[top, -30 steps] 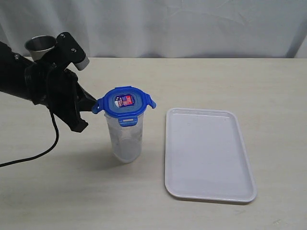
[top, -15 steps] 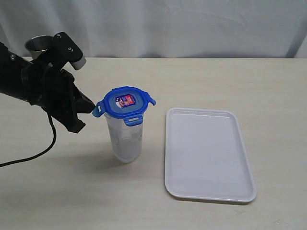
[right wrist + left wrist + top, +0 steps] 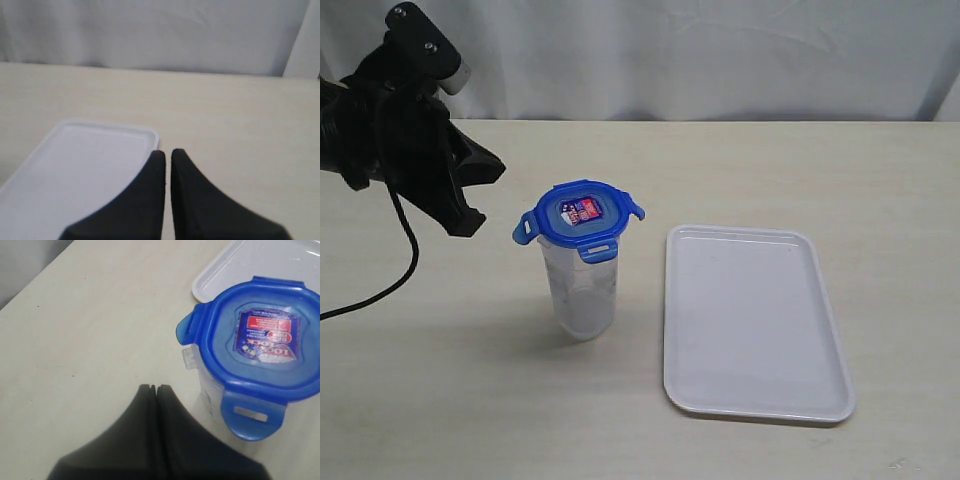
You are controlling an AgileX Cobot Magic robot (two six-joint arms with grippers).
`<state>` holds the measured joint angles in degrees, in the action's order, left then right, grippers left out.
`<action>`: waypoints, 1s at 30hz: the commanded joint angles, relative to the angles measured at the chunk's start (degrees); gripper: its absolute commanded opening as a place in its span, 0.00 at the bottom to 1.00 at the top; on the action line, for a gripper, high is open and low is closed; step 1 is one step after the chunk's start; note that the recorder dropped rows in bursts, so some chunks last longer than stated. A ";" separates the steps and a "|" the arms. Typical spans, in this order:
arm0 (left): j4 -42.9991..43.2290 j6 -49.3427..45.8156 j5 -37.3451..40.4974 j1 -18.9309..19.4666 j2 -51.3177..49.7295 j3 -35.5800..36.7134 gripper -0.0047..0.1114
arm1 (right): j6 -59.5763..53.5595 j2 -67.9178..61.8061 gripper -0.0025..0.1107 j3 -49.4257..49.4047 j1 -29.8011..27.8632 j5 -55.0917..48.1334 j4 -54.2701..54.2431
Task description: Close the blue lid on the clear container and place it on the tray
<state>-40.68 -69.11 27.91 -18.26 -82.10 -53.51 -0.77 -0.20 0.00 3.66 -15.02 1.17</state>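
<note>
The blue lid [image 3: 579, 215] sat atop the clear container [image 3: 582, 295], which stood upright on the bench [image 3: 770, 170] just beside the tray [image 3: 750, 320], not on it. The left pincer [image 3: 154, 389] and right pincer [image 3: 167, 152] were both fully shut and empty. The lid's snap tabs looked splayed and unlatched, so lifting by the lid might drop the tall, tapering, smooth plastic tumbler, and a sideways nudge could topple it.

Black left arm [image 3: 380, 135] — screw-studded bracket [image 3: 412, 30], grey cylinder [image 3: 456, 73], trailing black cable [image 3: 413, 245] — with tapered black left gripper [image 3: 154, 388].
</note>
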 commanded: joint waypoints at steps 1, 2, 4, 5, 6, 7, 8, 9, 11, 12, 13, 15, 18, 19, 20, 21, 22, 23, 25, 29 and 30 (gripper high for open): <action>-0.19 0.43 -0.45 -0.40 0.45 0.13 0.04 | 0.77 0.20 0.06 0.00 -0.18 19.76 -4.71; -0.19 0.43 -0.45 -0.40 0.45 0.13 0.04 | 2.55 0.20 0.06 0.00 -0.18 23.94 -9.16; -0.19 0.43 -0.59 -0.40 0.45 0.13 0.04 | 8.33 0.20 0.06 0.00 -0.18 29.81 -16.76; -0.19 0.43 -0.87 -0.29 0.45 0.13 0.04 | 8.96 0.20 0.06 0.16 -0.18 29.90 -16.85; -0.19 0.43 -1.14 -0.29 0.45 0.13 0.04 | 8.96 0.20 0.06 1.87 -0.18 27.60 -14.06; -0.19 0.43 -1.25 -0.29 0.45 0.13 0.04 | 9.46 0.20 0.06 3.54 -0.18 24.13 -11.08; -0.19 0.43 -1.54 -0.29 0.45 0.13 0.04 | 11.40 0.20 0.06 5.73 -0.18 21.66 -9.37; -0.19 0.43 -1.54 -0.29 0.45 0.13 0.04 | 12.92 -0.23 0.06 7.93 -0.18 20.23 -9.36; -0.19 0.43 -1.54 -0.29 0.45 0.13 0.04 | 13.22 -4.16 0.06 12.62 -0.18 17.07 -9.36; -0.19 0.43 -1.37 -0.29 0.45 0.13 0.04 | 12.97 -6.91 0.06 15.73 -0.18 13.85 -9.36; -0.35 0.43 -1.28 -0.29 0.45 0.13 0.04 | 12.11 -10.20 0.06 19.19 -0.05 9.25 -9.36; -0.47 0.43 -1.14 -0.29 0.45 0.13 0.04 | 8.32 -17.20 0.06 26.18 1.75 0.36 -11.49; -0.47 0.43 -0.67 -0.29 0.45 0.13 0.04 | -11.71 -28.97 0.06 33.25 6.81 -8.50 -25.63; -0.47 0.43 -0.54 -0.29 0.45 0.13 0.04 | -19.14 -33.20 0.06 34.98 8.88 -10.49 -32.05; -0.47 0.43 -0.41 -0.29 0.45 0.13 0.04 | -24.66 -37.42 0.06 36.10 10.53 -12.01 -38.00; -0.47 0.43 -0.02 -0.29 0.45 0.13 0.04 | -30.91 -41.50 0.06 37.10 12.49 -12.86 -43.30; -0.47 0.43 0.26 -0.29 0.45 0.13 0.04 | -36.50 -45.43 0.06 37.46 14.30 -12.73 -48.07; -0.47 0.43 0.46 -0.29 0.45 0.13 0.04 | -40.57 -48.58 0.06 37.59 15.84 -12.14 -51.47; -0.62 0.43 0.89 -0.29 0.45 0.13 0.04 | -48.21 -55.91 0.06 37.59 18.01 -9.79 -57.66; -0.62 0.43 1.33 -0.29 0.45 0.13 0.04 | -63.65 -66.63 0.06 37.59 19.19 -7.71 -70.96; -0.62 0.43 1.33 -0.29 0.45 0.13 0.04 | -68.30 -68.67 0.06 37.59 19.19 -8.33 -74.86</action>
<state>-40.68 -69.11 29.10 -18.26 -82.10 -53.51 -55.26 -63.62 37.39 22.45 -24.26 -62.53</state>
